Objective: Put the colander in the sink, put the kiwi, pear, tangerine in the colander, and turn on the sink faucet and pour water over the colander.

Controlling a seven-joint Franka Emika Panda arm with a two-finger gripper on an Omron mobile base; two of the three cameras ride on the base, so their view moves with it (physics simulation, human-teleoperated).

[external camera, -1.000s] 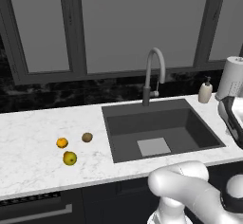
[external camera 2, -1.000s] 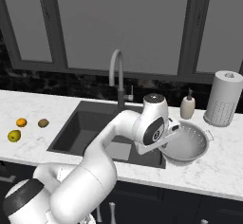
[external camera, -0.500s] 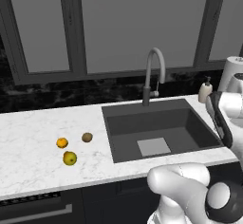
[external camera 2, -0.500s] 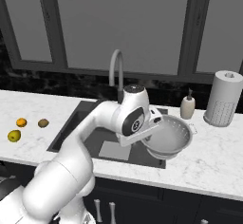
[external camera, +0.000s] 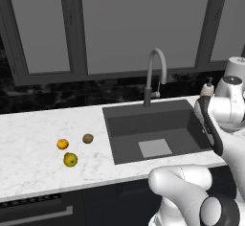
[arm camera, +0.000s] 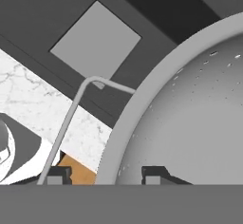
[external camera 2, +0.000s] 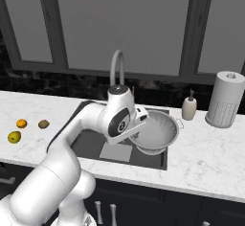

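The silver-grey colander (external camera 2: 160, 130) hangs tilted in the air over the right end of the sink (external camera 2: 85, 142), its bowl facing the right base camera. My gripper (external camera 2: 142, 120) is shut on its left rim. In the hand view the rim (arm camera: 142, 99) runs between my gripper's (arm camera: 106, 174) two tips, with a thin wire handle (arm camera: 71, 116) beside it. From the left base view the colander (external camera: 210, 129) is almost wholly hidden behind my arm. The tangerine (external camera: 62, 144), kiwi (external camera: 87, 138) and pear (external camera: 71, 159) lie on the counter left of the basin. The faucet (external camera: 154, 72) stands behind it, with no water running.
A white soap pump bottle (external camera 2: 189, 108) and a paper towel roll (external camera 2: 224, 99) stand on the counter right of the sink. Dark windows and a black backsplash run along the back. The counter's front edge is near the fruits.
The colander has risen from the counter at the right and travelled left with my gripper, now tipped up over the sink's right end. The fruits have not moved.
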